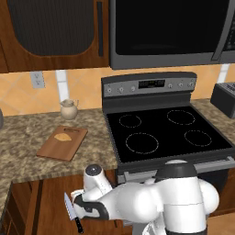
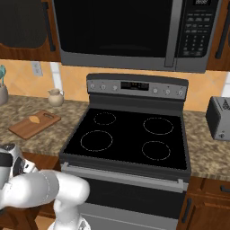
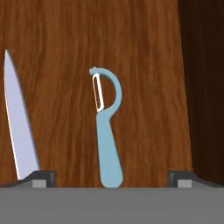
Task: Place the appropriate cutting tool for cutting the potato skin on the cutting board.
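Far left in the hand view, the kitchen knife [image 3: 15, 118] lies on a wood-grain surface [image 3: 144, 52], blade pointing up-frame, handle cut off by the bottom edge. Just right of it, apart from it, the peeler [image 3: 107, 135] lies parallel, pale blue handle toward the camera, hooked head away. Gripper [image 3: 111, 178] sits with its tips spread wide either side of the peeler handle, nothing between them gripped; my read is it's lined up to straddle the handle for a pick, and the knife is close enough to the left finger [image 3: 41, 177] that a sideways error could clip it. Surface looks like an open drawer below the counter, but its edges aren't clear. From the left base view: cutting board [image 1: 55, 149] on the granite counter [image 1: 18, 137] left of the stove [image 1: 165, 133], potato [image 1: 62, 136] sitting on it, rest of board bare for the drop. Small jug [image 1: 69, 109] behind the board. Knife is partly visible low by the arm there; peeler is hidden by the wrist. Hard to tell how deep the tools sit below counter level.
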Robot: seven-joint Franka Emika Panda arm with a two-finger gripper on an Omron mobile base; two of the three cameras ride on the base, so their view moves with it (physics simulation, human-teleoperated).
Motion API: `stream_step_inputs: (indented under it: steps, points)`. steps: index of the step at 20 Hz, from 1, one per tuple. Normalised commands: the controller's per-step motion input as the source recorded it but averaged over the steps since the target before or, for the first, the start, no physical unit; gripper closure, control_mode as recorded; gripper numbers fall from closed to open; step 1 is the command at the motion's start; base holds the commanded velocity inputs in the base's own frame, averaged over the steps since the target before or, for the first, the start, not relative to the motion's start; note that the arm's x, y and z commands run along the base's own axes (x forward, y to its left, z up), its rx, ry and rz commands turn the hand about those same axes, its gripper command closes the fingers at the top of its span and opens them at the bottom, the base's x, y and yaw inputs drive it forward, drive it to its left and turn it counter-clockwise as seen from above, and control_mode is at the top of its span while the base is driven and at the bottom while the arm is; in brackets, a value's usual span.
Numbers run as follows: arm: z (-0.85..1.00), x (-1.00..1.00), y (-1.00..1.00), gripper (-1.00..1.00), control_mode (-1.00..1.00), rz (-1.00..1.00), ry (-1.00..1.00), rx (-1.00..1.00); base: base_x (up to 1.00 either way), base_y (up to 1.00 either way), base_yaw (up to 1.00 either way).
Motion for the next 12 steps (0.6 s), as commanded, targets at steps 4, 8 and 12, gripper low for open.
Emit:
stream_step_inputs:
  steps: [4,8,12]
  points:
    - [-0.3,-0.07,0.1,-1.0,-1.0,0.0,0.06,-0.19,0.0,0.0,0.0]
    - [-0.22,-0.08,0.01,-1.0,-1.0,0.0,0.0,-0.15,0.0,0.0,0.0]
    - [-0.27,0.0,0.0,-1.0,-1.0,0.0,0.0,-0.05,0.0,0.0,0.0]
